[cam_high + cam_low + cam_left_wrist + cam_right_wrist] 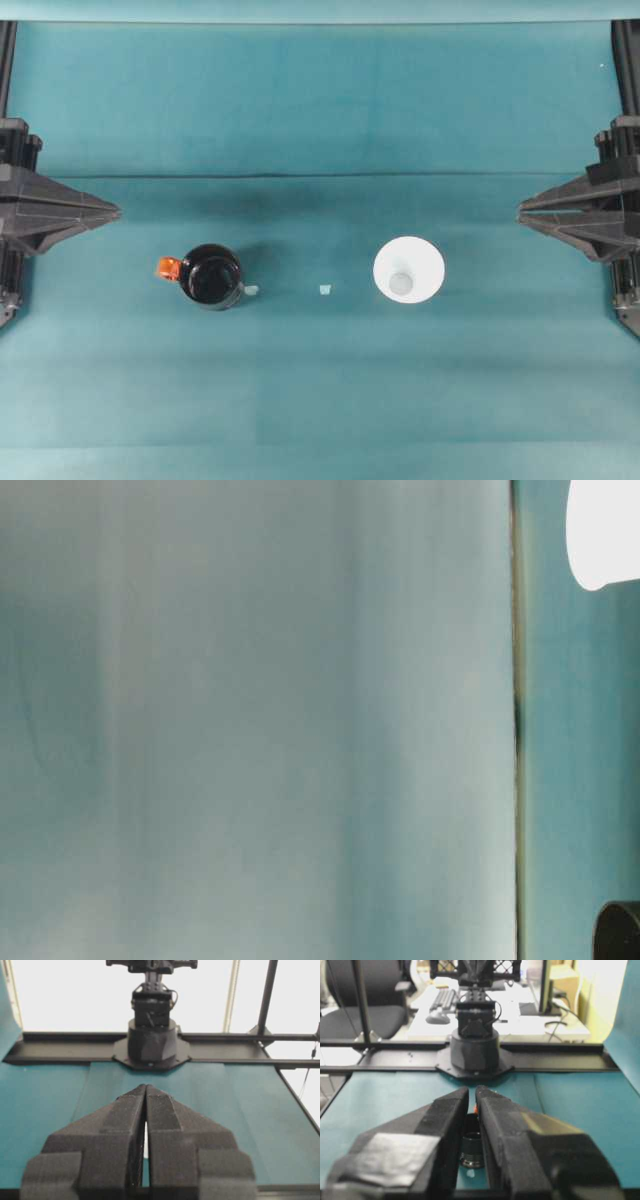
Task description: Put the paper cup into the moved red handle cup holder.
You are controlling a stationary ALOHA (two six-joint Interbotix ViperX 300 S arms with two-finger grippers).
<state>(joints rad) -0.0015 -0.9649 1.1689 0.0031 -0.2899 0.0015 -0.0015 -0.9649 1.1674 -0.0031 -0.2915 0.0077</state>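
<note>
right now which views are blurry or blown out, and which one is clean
Overhead view is clean: paper cup and red handle cup holder are sharp under even light. Table-level view is a soft blur, the cup overexposed white. Left wrist view has a blown-out background behind the shut left claw. Right wrist view glares at the upper right, with the right claw soft up close.

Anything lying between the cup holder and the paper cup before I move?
Overhead, a small pale scrap lies on the cloth about midway between the red handle cup holder and the paper cup, and another sits beside the holder.
</note>
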